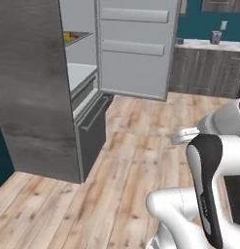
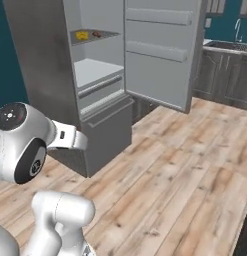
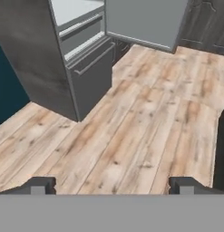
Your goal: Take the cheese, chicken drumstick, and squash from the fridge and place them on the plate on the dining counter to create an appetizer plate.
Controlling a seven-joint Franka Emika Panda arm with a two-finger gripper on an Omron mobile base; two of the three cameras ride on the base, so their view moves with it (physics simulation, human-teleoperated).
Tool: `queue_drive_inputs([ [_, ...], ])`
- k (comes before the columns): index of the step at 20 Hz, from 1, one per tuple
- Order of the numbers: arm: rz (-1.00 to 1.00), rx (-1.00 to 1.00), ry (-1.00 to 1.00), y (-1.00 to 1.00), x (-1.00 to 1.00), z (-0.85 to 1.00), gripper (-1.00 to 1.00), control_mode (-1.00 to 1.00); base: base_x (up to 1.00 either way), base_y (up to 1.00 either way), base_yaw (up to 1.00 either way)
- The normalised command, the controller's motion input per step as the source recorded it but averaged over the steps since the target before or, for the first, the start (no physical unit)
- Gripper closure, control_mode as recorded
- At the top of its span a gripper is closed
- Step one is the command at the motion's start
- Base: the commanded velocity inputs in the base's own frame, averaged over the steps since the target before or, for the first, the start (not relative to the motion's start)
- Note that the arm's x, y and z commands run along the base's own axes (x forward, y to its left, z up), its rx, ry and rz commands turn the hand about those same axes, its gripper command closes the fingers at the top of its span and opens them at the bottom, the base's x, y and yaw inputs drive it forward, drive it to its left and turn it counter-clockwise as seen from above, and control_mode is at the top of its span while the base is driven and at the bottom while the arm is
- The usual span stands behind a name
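Currently the gripper [image 3: 111, 185] jaws stand wide apart, holding nothing, above bare floor [image 3: 131, 136]. Ahead, the open fridge [image 2: 100, 75] holds cheese [image 2: 82, 35] and drumstick [image 2: 96, 34] on its upper shelf.

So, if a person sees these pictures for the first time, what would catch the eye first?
First the tall grey fridge, standing with its door swung wide open over the wooden floor. Next the small bright yellow cheese on its upper shelf, with the reddish-brown chicken drumstick just beside it. The gripper, seen in the hand view, is open and empty above the floor, apart from the fridge.
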Motion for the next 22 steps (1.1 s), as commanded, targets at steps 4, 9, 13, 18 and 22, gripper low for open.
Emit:
queue_drive_inputs([
  [4, 0.0, 0.0, 0.0, 0.0, 0.0, 0.0, -1.0, 1.0, 1.0, 0.0, 0.27],
  [9, 0.0, 0.0, 0.0, 0.0, 0.0, 0.0, -1.0, 1.0, 1.0, -0.15, 0.37],
  [13, 0.0, 0.0, 0.0, 0.0, 0.0, 0.0, -1.0, 1.0, 1.0, -0.28, 0.42],
  [18, 0.0, 0.0, 0.0, 0.0, 0.0, 0.0, -1.0, 1.0, 0.92, -0.39, 0.4],
  [22, 0.0, 0.0, 0.0, 0.0, 0.0, 0.0, -1.0, 1.0, 0.71, -0.47, 0.38],
])
